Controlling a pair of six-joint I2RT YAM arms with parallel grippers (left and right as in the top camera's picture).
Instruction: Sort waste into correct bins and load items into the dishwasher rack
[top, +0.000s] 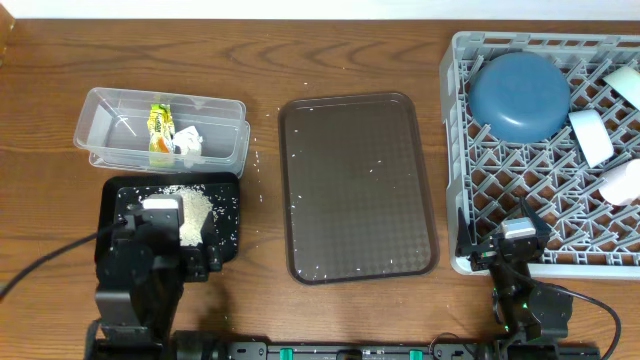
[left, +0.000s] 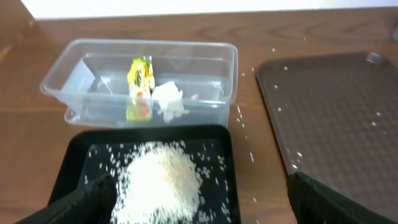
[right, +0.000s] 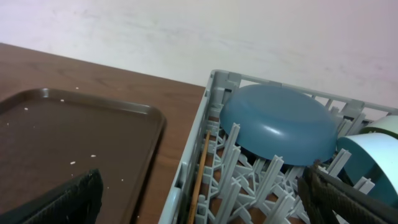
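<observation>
Glossy round dark-blue dish amid pegged grey plastic rack

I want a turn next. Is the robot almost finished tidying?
Nearly. Done: wrapper and paper lie in the tub, rice is piled in the black tray, and dish, bowls and stick sit in the rack. In hand: nothing, left gripper and right gripper are open. Left: stray grains on the brown tray and table.
</observation>
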